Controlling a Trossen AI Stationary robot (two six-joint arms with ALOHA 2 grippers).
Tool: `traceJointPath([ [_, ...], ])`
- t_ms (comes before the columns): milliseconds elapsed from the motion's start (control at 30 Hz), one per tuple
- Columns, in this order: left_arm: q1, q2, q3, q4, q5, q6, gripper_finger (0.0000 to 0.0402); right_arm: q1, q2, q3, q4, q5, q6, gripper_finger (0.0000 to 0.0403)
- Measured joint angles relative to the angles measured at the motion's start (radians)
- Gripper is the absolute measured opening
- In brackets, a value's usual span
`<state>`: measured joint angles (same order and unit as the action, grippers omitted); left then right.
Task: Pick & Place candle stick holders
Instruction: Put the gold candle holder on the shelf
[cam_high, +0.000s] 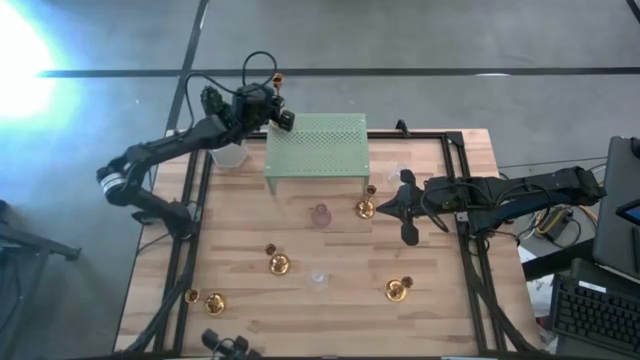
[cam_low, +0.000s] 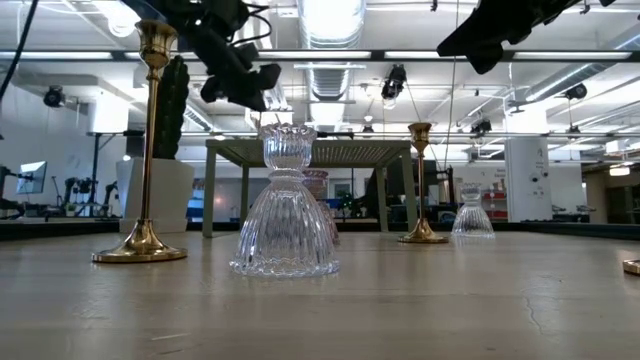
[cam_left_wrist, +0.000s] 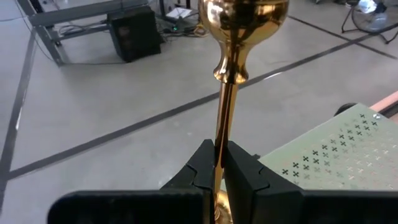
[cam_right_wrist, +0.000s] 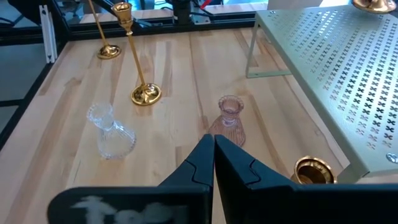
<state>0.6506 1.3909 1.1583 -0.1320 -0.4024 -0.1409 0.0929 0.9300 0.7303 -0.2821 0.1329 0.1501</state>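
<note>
My left gripper (cam_high: 281, 118) is at the far left corner of the green perforated stand (cam_high: 316, 150), shut on a tall gold candle stick holder (cam_left_wrist: 239, 37). Its cup (cam_high: 277, 77) is above the fingers and its base (cam_right_wrist: 376, 5) is at the stand's top. My right gripper (cam_right_wrist: 214, 146) is shut and empty above the table's right middle. It is beside a gold holder (cam_high: 366, 208) and near the pink glass holder (cam_right_wrist: 230, 118). Other gold holders (cam_high: 279, 263) (cam_high: 213, 300) (cam_high: 397, 289) and a clear glass one (cam_low: 285, 200) stand on their bases on the table. My left gripper pinches the holder's slim stem (cam_left_wrist: 221, 134) between its two fingers, below the cup and knob. The fingers lie across the stem. The holder stands upright in the hold, cup up. Whether its base rests on the stand, I cannot tell.
A cactus in a white pot (cam_low: 150, 195) stands at the far left, beside the stand. A second clear glass holder (cam_low: 472, 215) stands on the right. A black frame (cam_high: 462, 190) runs along the table's edges. There is bare wood along the near edge.
</note>
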Motion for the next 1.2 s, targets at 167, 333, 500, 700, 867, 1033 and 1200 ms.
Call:
traceJointPath([
  [167, 0.002, 0.019, 0.000, 0.000, 0.001, -0.015, 0.0019, 0.000, -0.001, 0.000, -0.002, 0.000, 0.000, 0.0008],
  [333, 0.011, 0.031, 0.000, 0.003, -0.002, -0.017, 0.0019, 0.000, -0.001, 0.000, -0.007, 0.000, 0.000, 0.0008],
  [500, 0.018, 0.030, 0.000, 0.000, -0.019, -0.017, 0.0019, 0.000, -0.001, 0.000, -0.008, 0.000, 0.003, 0.0008],
  [700, 0.018, 0.028, 0.000, -0.018, -0.017, -0.018, 0.0019, 0.000, -0.001, 0.000, -0.008, 0.000, 0.003, 0.0008],
  [867, 0.020, 0.027, 0.000, -0.026, -0.017, -0.021, 0.0019, 0.000, -0.001, 0.000, -0.009, 0.000, 0.004, 0.0008],
  [1033, 0.021, 0.026, 0.000, -0.045, -0.016, -0.037, 0.0027, 0.000, 0.000, 0.000, -0.009, 0.000, 0.007, 0.0008],
  [1200, 0.021, 0.025, 0.002, -0.069, -0.014, -0.037, 0.0030, 0.000, 0.000, 0.000, -0.009, 0.000, 0.007, 0.0008],
])
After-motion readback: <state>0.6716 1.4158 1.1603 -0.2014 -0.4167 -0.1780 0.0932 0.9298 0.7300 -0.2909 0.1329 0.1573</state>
